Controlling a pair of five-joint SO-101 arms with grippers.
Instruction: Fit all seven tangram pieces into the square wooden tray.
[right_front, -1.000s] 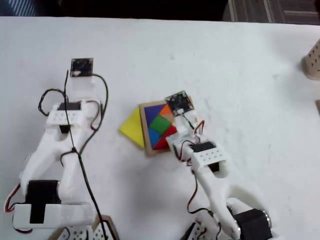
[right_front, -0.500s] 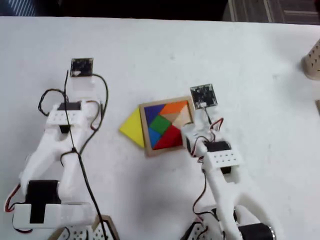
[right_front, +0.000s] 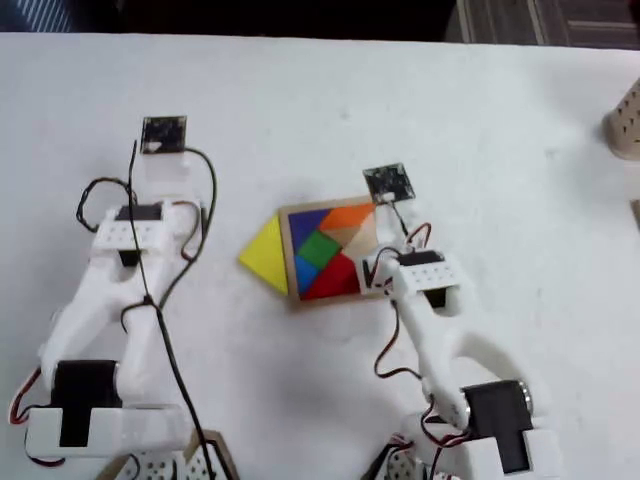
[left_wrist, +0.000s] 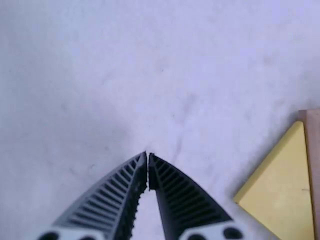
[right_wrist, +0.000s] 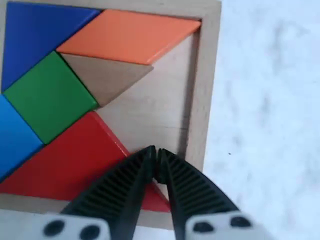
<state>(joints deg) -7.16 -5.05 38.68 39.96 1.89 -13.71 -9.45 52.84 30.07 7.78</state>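
The square wooden tray (right_front: 286, 252) lies mid-table and holds dark blue (right_wrist: 40, 35), orange (right_wrist: 130, 37), tan (right_wrist: 107, 77), green (right_wrist: 50, 95), light blue (right_wrist: 15, 145) and red (right_wrist: 75, 160) pieces. A triangular gap (right_wrist: 160, 110) stays bare by the rim (right_wrist: 207, 75). The yellow triangle (right_front: 264, 254) rests on the table against the tray's left side and also appears as the yellow triangle (left_wrist: 280, 190) in the left wrist view. My right gripper (right_wrist: 154, 152) is shut and empty over the red piece's edge. My left gripper (left_wrist: 148, 156) is shut over bare table, left of the yellow triangle.
The left arm (right_front: 140, 225) stands at the table's left with a black cable (right_front: 150, 300) trailing along it. The right arm (right_front: 420, 275) is just right of the tray. A pale wooden object (right_front: 627, 125) sits at the far right edge.
The right arm drew back from over the tray's middle toward its right side, then shifted slightly left again. The tray turned a little. The left arm kept still.
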